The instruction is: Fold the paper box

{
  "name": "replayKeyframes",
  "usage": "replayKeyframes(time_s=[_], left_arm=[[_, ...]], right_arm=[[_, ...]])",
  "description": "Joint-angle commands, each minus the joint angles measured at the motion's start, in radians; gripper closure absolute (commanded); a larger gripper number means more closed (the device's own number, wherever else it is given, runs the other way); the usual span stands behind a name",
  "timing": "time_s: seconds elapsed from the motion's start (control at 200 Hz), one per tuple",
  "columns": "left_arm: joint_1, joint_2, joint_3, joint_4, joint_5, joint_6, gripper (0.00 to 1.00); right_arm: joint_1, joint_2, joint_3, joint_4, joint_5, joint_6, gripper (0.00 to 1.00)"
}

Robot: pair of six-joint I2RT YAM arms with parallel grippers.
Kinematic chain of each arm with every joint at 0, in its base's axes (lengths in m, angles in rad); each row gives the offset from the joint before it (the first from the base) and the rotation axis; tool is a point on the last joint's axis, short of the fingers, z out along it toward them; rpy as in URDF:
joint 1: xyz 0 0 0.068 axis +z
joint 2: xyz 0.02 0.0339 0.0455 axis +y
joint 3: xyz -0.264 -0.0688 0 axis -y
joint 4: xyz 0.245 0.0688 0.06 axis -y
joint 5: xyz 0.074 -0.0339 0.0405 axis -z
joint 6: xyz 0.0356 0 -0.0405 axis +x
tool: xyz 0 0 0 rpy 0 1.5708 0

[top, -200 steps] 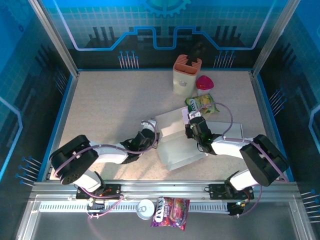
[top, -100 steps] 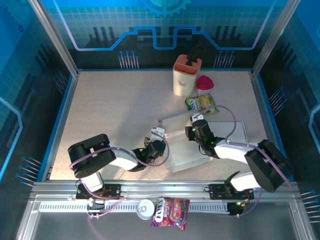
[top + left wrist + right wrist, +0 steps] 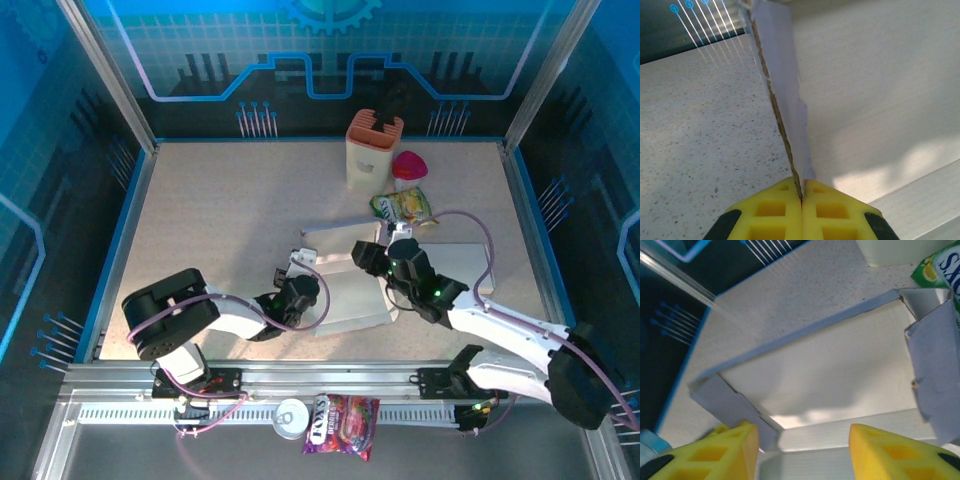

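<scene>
The white paper box (image 3: pixel 352 292) lies partly unfolded in the middle of the table, its back wall standing as a thin strip. My left gripper (image 3: pixel 299 287) is at the box's left edge, shut on the upright side flap (image 3: pixel 782 90); its yellow fingers (image 3: pixel 771 212) pinch the flap's cardboard edge. My right gripper (image 3: pixel 372 257) hovers over the box's rear middle, open. In the right wrist view its gripper (image 3: pixel 802 450) has its yellow fingers wide apart above the box floor (image 3: pixel 830 375), nothing between them.
An orange-and-white holder (image 3: pixel 373 152), a red-capped item (image 3: pixel 408 166) and a green snack bag (image 3: pixel 404 208) stand behind the box. A can (image 3: pixel 291 417) and a candy bag (image 3: pixel 342 422) lie on the front rail. Glass walls enclose the table.
My left gripper has shut on the box's left flap. The right gripper has opened, letting go of the box, and its arm has swung out to the right. The box shifted slightly left.
</scene>
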Motion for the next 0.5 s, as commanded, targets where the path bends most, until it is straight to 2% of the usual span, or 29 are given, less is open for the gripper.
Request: replayKeyframes(time_s=[0.0, 0.085, 0.22, 0.33, 0.495], left_arm=[[0.01, -0.024, -0.028, 0.059, -0.03, 0.051, 1.0], [0.016, -0.017, -0.041, 0.092, -0.031, 0.061, 1.0], [0.022, 0.007, -0.058, 0.148, -0.028, 0.07, 1.0], [0.023, 0.024, -0.062, 0.175, -0.022, 0.073, 1.0], [0.023, 0.041, -0.066, 0.211, -0.021, 0.088, 1.0]], right_arm=[[0.016, 0.06, 0.087, 0.007, -0.001, 0.35, 0.48], [0.013, 0.151, 0.112, 0.066, -0.021, 0.567, 0.48], [0.012, 0.286, 0.189, 0.154, -0.063, 0.704, 0.5], [0.012, 0.349, 0.218, 0.177, -0.064, 0.766, 0.55], [0.009, 0.379, 0.215, 0.222, -0.045, 0.773, 0.62]])
